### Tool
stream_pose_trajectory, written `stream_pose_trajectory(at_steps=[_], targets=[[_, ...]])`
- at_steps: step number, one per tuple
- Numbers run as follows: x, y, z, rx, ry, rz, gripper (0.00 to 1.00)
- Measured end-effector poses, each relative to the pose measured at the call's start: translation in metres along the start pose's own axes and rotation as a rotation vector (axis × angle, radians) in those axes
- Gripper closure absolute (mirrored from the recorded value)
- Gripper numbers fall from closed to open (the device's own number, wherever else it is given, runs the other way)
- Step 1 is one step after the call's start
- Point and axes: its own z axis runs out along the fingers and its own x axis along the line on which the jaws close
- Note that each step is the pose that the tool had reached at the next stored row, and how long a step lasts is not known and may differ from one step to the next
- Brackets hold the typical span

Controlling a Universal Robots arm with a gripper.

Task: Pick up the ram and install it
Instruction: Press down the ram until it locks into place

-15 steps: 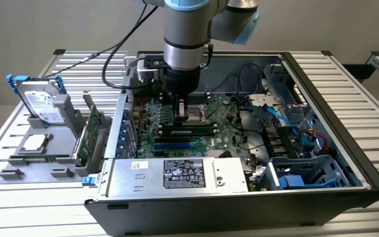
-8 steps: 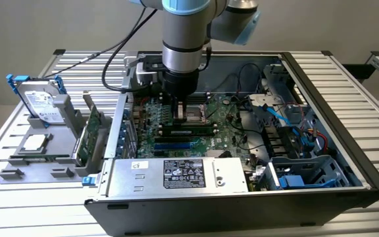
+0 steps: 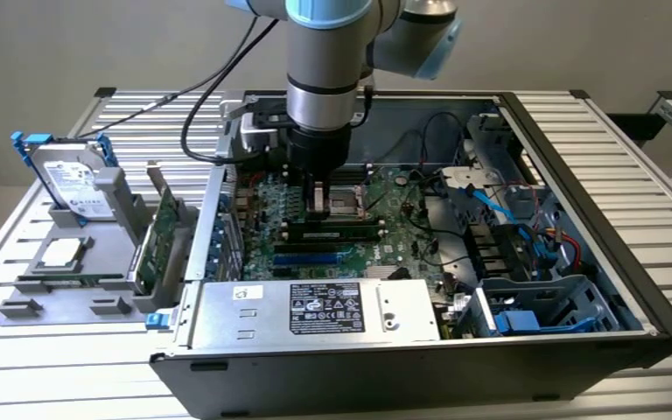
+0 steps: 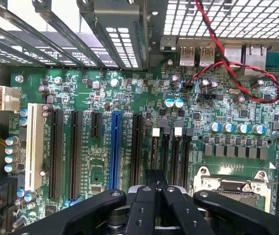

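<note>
While my gripper [image 4: 154, 183] hangs with its fingers pressed together and holding nothing just above the motherboard [image 4: 129, 112], the ram [image 3: 333, 234] sits in a black slot on that board, just beside the processor socket [image 4: 232, 183], inside the open computer case [image 3: 593, 175].

The arm [image 3: 326, 79] hides the motherboard [image 3: 348, 219] behind it; its upper part is cut off.

The arm hung straight down from above, its wrist vertical. The claw [image 3: 319, 194] pointed downward with its black fingers [image 4: 151, 196] pressed together, fully closed.
</note>
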Motion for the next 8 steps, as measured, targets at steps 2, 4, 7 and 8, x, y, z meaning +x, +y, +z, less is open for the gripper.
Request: stream_pose_trajectory(at_steps=[2,4,7,8], targets=[[0.0,0.0001,0.0001,-0.0002,0.0005,0.0,0.89],[0.0,0.0001,-0.001,-0.0011,0.001,0.0,0.89],[0.0,0.0007,-0.0086,-0.0045,-0.0022,0.0,0.89],[0.001,0.0009,-0.0124,-0.0064,-0.0013,0.0,0.89]])
